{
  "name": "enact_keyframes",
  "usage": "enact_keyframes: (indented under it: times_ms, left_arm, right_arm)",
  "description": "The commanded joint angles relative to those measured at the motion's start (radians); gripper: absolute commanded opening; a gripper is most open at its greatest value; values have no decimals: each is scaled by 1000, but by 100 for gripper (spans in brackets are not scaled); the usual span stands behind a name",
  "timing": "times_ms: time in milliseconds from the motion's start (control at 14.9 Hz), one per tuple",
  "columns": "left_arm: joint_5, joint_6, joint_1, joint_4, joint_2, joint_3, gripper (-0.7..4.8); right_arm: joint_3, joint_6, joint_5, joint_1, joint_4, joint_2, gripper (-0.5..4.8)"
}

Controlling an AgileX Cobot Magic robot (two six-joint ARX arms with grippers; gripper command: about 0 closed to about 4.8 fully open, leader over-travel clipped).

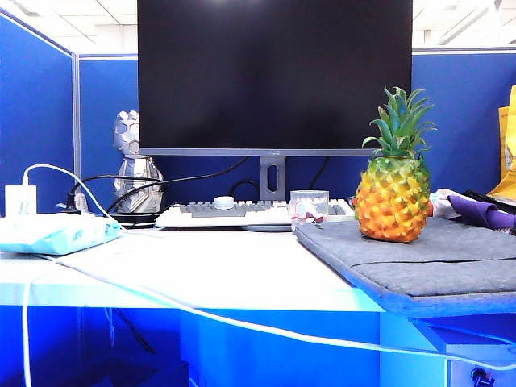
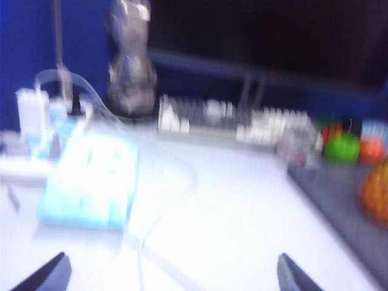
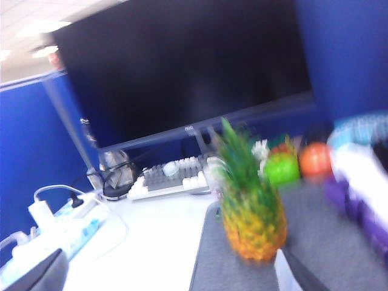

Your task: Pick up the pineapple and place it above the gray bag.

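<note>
Pineapple (image 1: 393,193), bumpy, upright on flat gray felt bag (image 1: 435,254), left tool (image 2: 173,273) and right tool (image 3: 167,270) apart

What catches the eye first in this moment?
The pineapple stands upright on the gray bag at the table's right side. Behind it a big dark monitor fills the back, keyboard below. Both hands, left and right, are open, holding nothing.
</note>
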Motion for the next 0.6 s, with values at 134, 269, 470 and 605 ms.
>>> enact_keyframes:
  times_ms: [134, 269, 470, 605]
  left_arm:
    - [-8, 136, 1, 26, 0, -45, 479]
    - [75, 142, 1, 34, 0, -92, 479]
    - [271, 155, 1, 33, 0, -166, 479]
    - [272, 171, 1, 35, 0, -176, 479]
  right_arm:
    - [-125, -67, -5, 6, 98, -2, 479]
    - [-178, -87, 6, 6, 58, -2, 479]
    - [-260, -114, 6, 6, 55, -2, 479]
    - [-298, -121, 6, 6, 69, -2, 479]
